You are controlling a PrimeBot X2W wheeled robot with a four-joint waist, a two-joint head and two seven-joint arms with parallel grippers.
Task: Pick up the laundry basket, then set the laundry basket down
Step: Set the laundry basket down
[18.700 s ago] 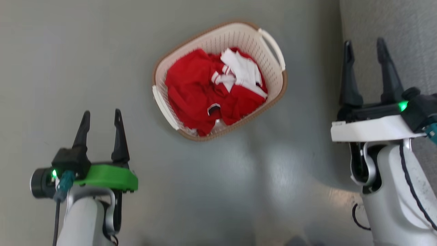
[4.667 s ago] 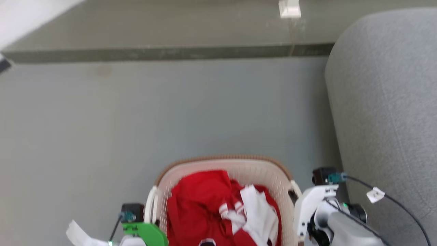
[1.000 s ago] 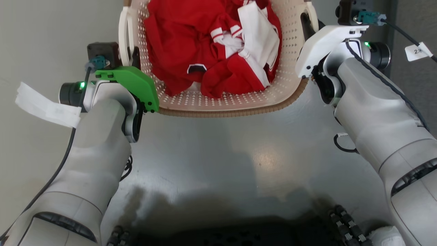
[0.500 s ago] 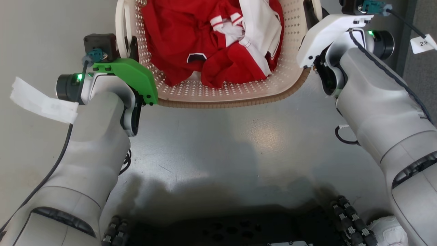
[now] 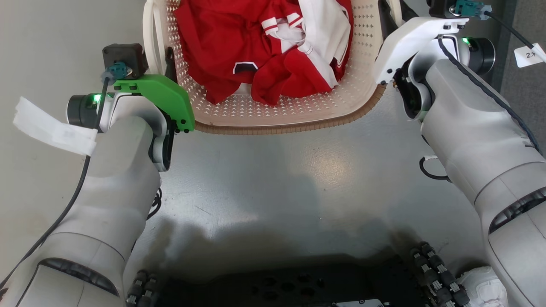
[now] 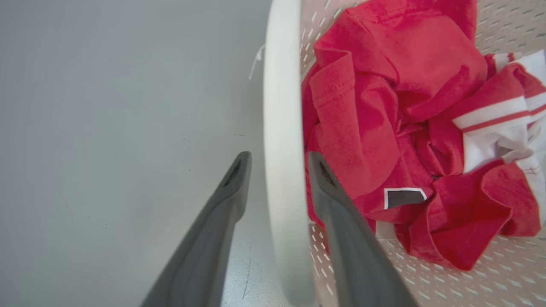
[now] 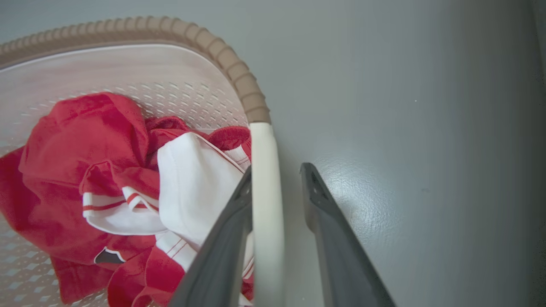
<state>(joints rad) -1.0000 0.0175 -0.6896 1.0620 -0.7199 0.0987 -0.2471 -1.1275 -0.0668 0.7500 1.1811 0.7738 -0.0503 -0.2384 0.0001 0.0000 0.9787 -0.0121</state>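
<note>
The laundry basket (image 5: 277,128), cream perforated plastic with a brown rim, stands at the top of the head view, holding red clothes (image 5: 239,38) and a white garment (image 5: 324,30). My left gripper (image 5: 164,64) is at its left white handle (image 6: 281,106). In the left wrist view the left gripper (image 6: 279,160) straddles that handle with a gap on the outer side. My right gripper (image 5: 386,10) is at the right handle (image 7: 266,192). The right gripper (image 7: 275,170) has its inner finger against that handle and its outer finger apart from it. Both are open.
Glossy grey floor (image 5: 298,170) lies between the basket and my dark wheeled base (image 5: 277,285). A grey upholstered piece (image 5: 529,17) stands at the far right. A paper tag (image 5: 51,125) hangs off my left wrist.
The whole head picture has hardly changed, so the basket and both wrists sit almost where they were a second ago. Both grippers have stayed at the handles.
</note>
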